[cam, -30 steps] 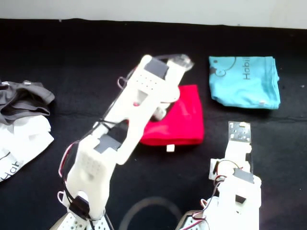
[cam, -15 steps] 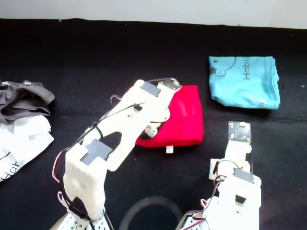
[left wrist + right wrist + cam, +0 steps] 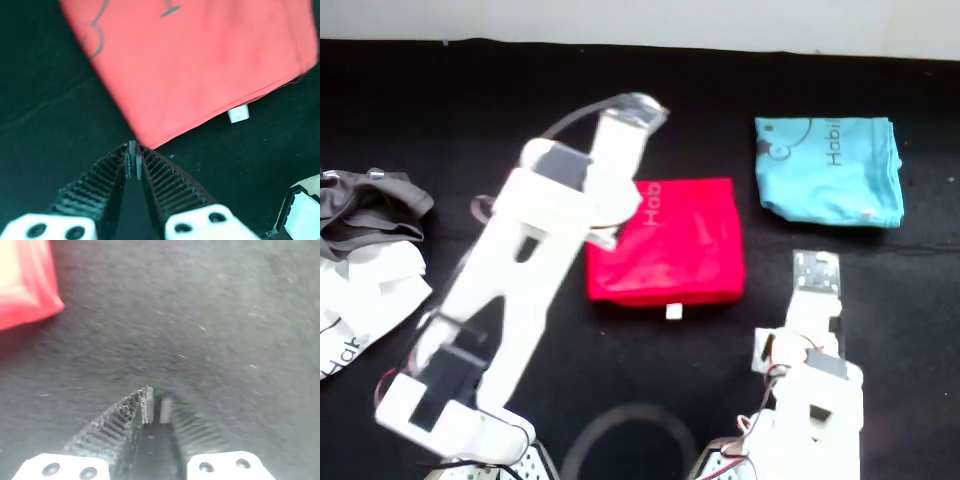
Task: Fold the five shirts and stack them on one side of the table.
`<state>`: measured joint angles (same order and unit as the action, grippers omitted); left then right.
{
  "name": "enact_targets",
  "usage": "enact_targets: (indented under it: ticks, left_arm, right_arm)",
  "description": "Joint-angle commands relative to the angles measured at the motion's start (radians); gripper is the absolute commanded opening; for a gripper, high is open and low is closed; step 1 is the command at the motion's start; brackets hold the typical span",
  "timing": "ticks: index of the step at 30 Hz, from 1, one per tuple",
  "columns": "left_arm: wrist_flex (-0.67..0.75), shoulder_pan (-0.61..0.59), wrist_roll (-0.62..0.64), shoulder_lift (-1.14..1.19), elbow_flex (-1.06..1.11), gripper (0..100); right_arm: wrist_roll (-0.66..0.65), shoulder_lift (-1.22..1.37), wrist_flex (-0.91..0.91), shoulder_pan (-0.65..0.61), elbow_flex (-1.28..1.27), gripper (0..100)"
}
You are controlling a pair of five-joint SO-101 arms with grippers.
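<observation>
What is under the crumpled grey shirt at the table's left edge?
A white shirt shows from beneath the grey shirt's near edge. How far it runs underneath, and whether anything else lies there, is covered by the grey cloth.

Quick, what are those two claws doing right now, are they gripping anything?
Left gripper: shut, empty, near a corner of the folded red cloth shirt.
Right gripper: slightly open, empty, over the black tabletop.
</observation>
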<state>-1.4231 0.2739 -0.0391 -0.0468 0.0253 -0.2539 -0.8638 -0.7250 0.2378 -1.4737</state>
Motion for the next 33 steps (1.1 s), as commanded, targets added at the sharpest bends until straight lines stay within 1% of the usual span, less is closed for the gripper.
enact_targets:
  ticks: [1,4,6,9,13,16,18,21,26,30,33]
  left_arm:
    - [-0.009,-0.101,-0.003,-0.059,0.084,1]
    - [0.072,-0.216,-0.003,-0.070,0.214,1]
    - [0.138,-0.291,-0.003,-0.070,0.278,1]
    - [0.219,-0.364,-0.003,-0.070,0.375,1]
    - [0.341,-0.433,-0.003,-0.070,0.515,1]
    - [0.459,-0.466,-0.003,-0.061,0.622,1]
    - [0.549,-0.469,-0.003,-0.061,0.702,1]
    - [0.674,-0.470,-0.003,-0.065,0.799,1]
    - [0.694,-0.470,0.000,-0.068,0.809,1]
    - [0.694,-0.470,-0.002,-0.065,0.809,1]
    - [0.694,-0.470,-0.002,-0.065,0.809,1]
  right_arm:
    - [0.005,0.004,-0.153,-0.025,0.163,25.2]
    - [0.008,0.025,-0.329,-0.090,0.383,25.2]
    - [0.048,0.079,-0.426,-0.125,0.550,25.4]
    - [0.107,0.229,-0.547,-0.186,0.805,25.6]
    - [0.213,0.492,-0.680,-0.332,1.124,26.6]
    - [0.308,0.714,-0.740,-0.420,1.333,35.1]
    - [0.351,0.865,-0.759,-0.447,1.454,40.6]
    - [0.371,1.073,-0.762,-0.453,1.606,41.9]
    - [0.436,1.314,-0.817,-0.479,1.842,41.9]
    - [0.445,1.448,-0.872,-0.527,2.029,41.9]
    - [0.496,1.540,-0.885,-0.524,2.130,41.9]
